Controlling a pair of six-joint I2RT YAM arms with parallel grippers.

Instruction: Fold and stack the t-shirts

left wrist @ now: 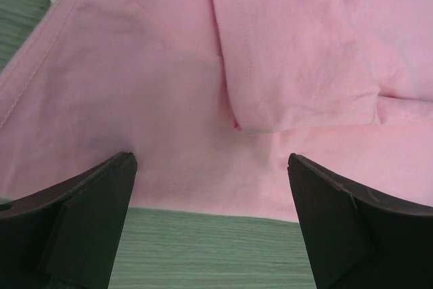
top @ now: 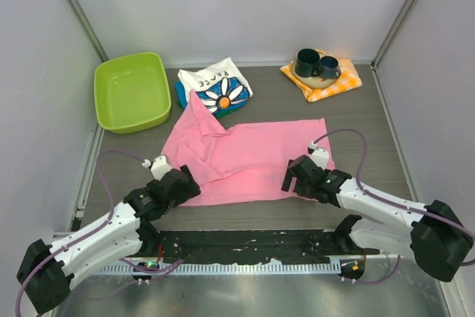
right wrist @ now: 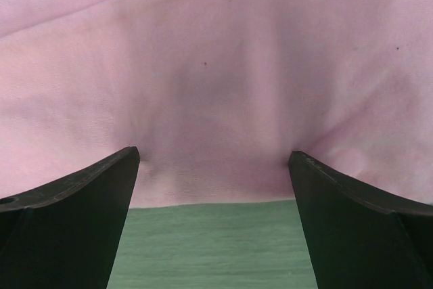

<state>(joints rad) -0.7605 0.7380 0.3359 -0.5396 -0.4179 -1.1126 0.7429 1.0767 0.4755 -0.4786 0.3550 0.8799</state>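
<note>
A bright pink t-shirt (top: 249,157) lies spread on the table, partly folded, one sleeve pointing up left. My left gripper (top: 180,181) stands open at its near left edge; in the left wrist view the pink t-shirt (left wrist: 203,86) fills the space ahead of the gripper (left wrist: 211,164), its hem between the fingers, nothing gripped. My right gripper (top: 295,176) is open at the near right edge, and its wrist view has the pink hem (right wrist: 216,191) lying between the wide fingers of the gripper (right wrist: 214,160). A folded white daisy-print t-shirt (top: 217,87) rests on a blue folded one behind.
A lime green bin (top: 132,91) sits at the back left. An orange-and-white checked cloth (top: 325,82) at the back right carries two dark mugs (top: 318,65). Grey walls close in the table on three sides.
</note>
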